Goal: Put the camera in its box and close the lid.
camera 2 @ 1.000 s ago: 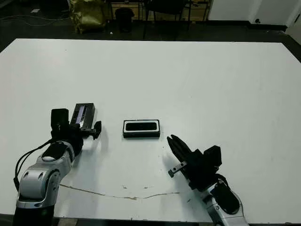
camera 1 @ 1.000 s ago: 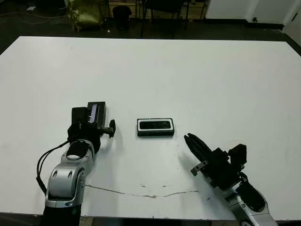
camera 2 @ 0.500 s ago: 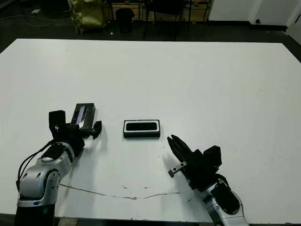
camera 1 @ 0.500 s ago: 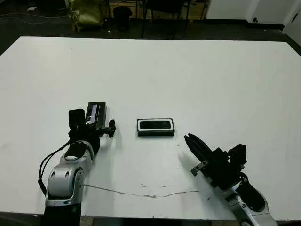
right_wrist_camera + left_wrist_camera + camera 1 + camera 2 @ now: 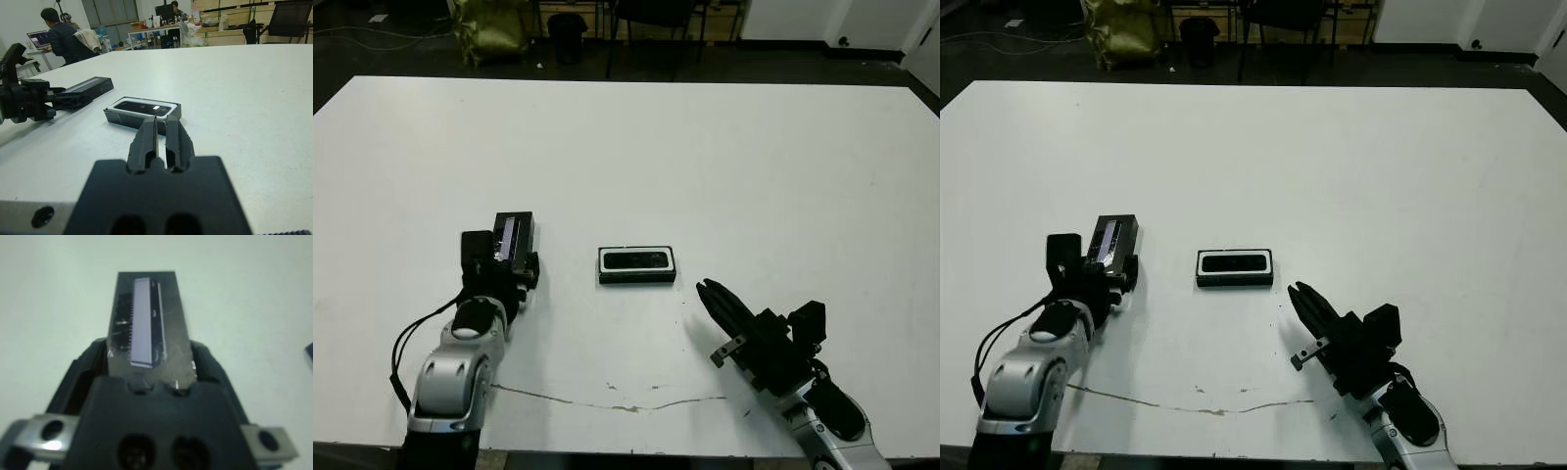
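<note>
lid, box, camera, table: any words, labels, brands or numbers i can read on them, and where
None can be read.
lid: a pale strip with a small dark mark, too blurred to read.
camera in the box: no readable text.
table: no text, only a thin crack line near its front edge.
Laptop screen behind, in the right wrist view: too small to read.

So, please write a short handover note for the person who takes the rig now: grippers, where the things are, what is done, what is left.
Left gripper: shut on the lid, low over the table, left of the box.
Right gripper: shut, empty, resting near the box on its right.
Camera: already lies in the box.
Done: camera in, lid grasped.
Left: carry the lid over the box and close it.
</note>
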`<state>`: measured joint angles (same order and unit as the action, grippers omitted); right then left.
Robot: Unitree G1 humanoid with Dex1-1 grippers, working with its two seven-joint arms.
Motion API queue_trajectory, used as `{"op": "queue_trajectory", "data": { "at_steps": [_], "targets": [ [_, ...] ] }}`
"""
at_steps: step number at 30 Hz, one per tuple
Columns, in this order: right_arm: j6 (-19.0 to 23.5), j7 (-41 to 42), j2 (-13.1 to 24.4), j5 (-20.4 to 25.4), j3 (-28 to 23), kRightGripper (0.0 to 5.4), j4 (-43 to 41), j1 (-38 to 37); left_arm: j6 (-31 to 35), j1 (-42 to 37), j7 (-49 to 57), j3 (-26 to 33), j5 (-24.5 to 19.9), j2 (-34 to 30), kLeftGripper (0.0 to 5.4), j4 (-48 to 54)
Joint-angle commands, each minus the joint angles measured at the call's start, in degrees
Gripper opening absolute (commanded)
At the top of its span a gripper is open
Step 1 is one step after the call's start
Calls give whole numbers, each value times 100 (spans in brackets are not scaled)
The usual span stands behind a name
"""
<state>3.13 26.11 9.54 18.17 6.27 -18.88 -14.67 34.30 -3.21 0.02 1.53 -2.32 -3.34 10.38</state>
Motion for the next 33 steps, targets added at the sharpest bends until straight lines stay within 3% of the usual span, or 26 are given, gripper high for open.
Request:
{"op": "queue_trajectory", "data": {
  "at_steps": [1, 5, 15, 19, 25, 29, 33],
  "targets": [
    [80, -53, 46, -7, -44, 0, -1, -70, -35, 295, -323, 144, -155, -212, 258, -229],
    [79, -75, 39, -26, -37, 0, -23, -78, -96, 434, -896, 172, -376, -535, 258, -163],
    [50, -113, 43, -50, -28, 0, 45, -88, 795, 266, -1908, 409, -1222, -1329, 258, 700],
    [-6, -194, 17, -154, -21, 0, 101, -134, 945, -328, -2546, 617, -1658, -1929, 258, 774],
    [-99, -133, -13, -82, -45, 0, 186, -163, 232, -1774, -4313, 208, -1775, -3156, 258, 204],
    [-16, -244, -40, -133, -12, 0, 72, -216, -247, -2916, -5344, -410, -1610, -3488, 258, -410],
    [134, -328, 27, -227, 5, 0, -39, -246, -922, -3820, -6077, -1114, -1221, -3397, 258, -1144]
  ]
}}
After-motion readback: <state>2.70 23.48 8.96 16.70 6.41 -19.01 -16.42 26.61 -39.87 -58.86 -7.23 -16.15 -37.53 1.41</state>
